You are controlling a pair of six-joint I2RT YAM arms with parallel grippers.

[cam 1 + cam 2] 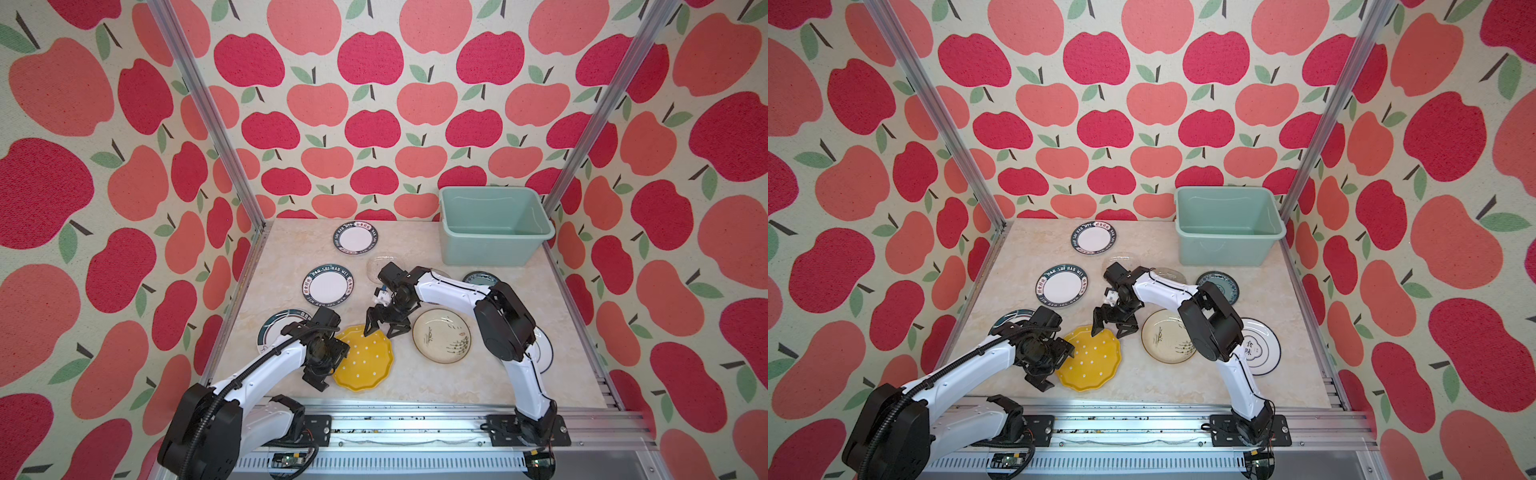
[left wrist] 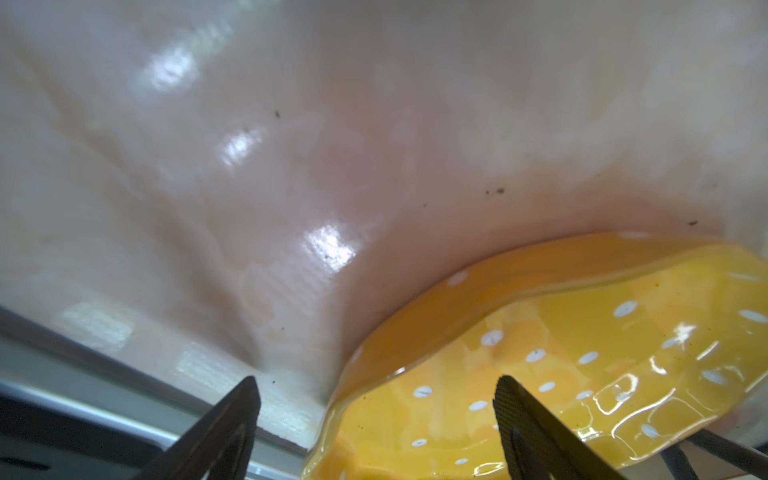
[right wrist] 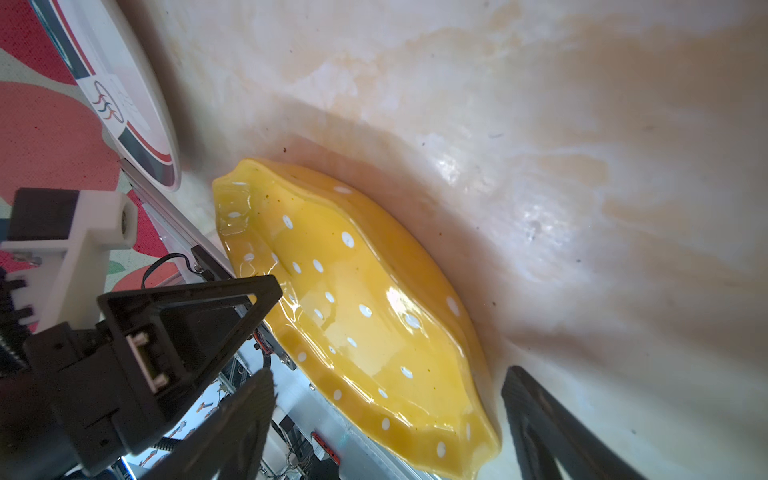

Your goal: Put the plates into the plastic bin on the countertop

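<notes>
Astride the rim of the yellow plate (image 1: 365, 361), left pincer (image 2: 376, 384) and right pincer (image 1: 380, 333) gape wide.

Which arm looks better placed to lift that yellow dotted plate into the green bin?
Right, probably. The right fingers and left fingers both straddle the rim of the yellow dotted plate, open, but the plastic bin stands on the right arm's side.

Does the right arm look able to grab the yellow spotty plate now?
Probably yes. The right gripper hangs open at the far rim of the yellow plate, one finger over the plate and one outside it, and nothing looks to be blocking it.
</notes>
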